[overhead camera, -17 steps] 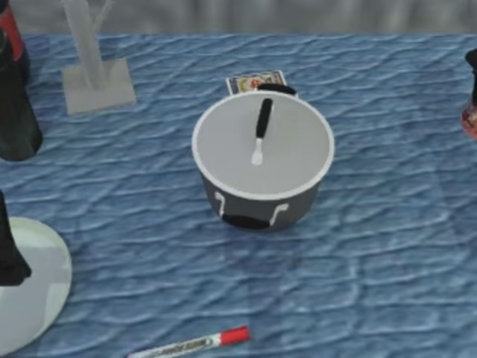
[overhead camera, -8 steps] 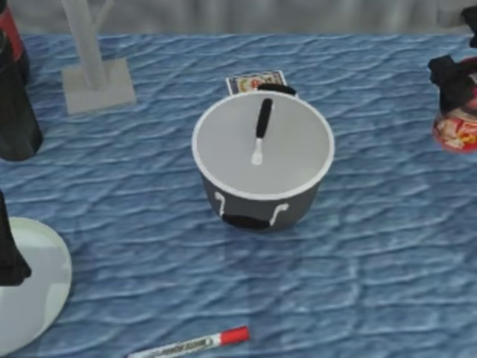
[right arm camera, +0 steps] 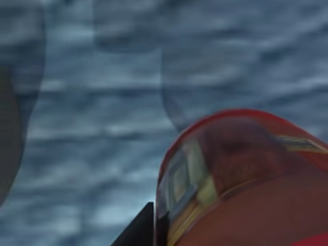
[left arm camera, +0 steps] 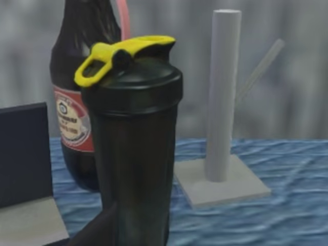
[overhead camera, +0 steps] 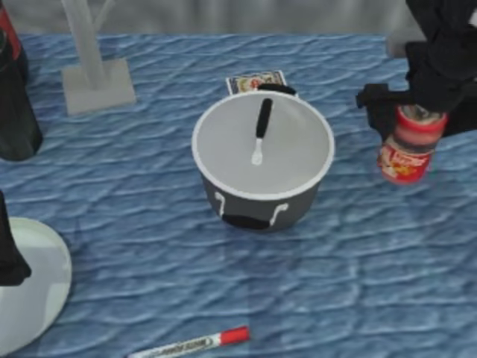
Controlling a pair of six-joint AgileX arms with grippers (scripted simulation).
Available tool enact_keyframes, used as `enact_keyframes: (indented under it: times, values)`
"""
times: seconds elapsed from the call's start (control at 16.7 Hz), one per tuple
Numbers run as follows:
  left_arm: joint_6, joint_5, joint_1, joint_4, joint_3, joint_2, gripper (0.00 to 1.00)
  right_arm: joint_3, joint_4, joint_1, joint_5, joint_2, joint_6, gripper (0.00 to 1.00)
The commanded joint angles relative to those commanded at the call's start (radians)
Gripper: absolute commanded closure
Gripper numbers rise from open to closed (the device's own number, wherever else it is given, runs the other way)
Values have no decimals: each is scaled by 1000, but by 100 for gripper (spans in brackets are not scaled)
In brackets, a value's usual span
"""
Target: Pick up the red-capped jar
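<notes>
The red-capped jar (overhead camera: 406, 149), small with a red, white and yellow label, hangs above the blue cloth to the right of the grey pot. My right gripper (overhead camera: 419, 113) reaches in from the top right corner and is shut on the jar's cap end. In the right wrist view the jar (right arm camera: 246, 179) fills the lower right, with one black finger (right arm camera: 139, 231) pressed against its side. My left arm (overhead camera: 9, 250) stays parked at the left edge.
A lidded grey pot (overhead camera: 262, 160) stands mid-table with a card box (overhead camera: 256, 80) behind it. A red-capped marker (overhead camera: 190, 344) lies at the front edge. A white stand (overhead camera: 97, 82), dark bottles (overhead camera: 15, 112) and a round plate (overhead camera: 37, 283) are at the left. A black shaker (left arm camera: 133, 154) stands close before the left wrist.
My right arm has come in from the right edge, carrying the jar leftwards towards the pot. The left arm and everything else have stayed still.
</notes>
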Motion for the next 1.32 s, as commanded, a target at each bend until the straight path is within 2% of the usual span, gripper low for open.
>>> enact_keyframes:
  times: [0.18,0.42,0.78,1.08,1.32]
  values:
    - [0,0,0,0,0,0,0,-26,24,26,12,-10,47,100]
    - [0,0,0,0,0,0,0,-26,25,22,9,-4,47,100]
    - [0,0,0,0,0,0,0,-118,175,23,12,47,47,100]
    - [0,0,0,0,0,0,0,-131,193,24,13,55,46,100]
    - [0,0,0,0,0,0,0,-131,193,24,13,55,46,70]
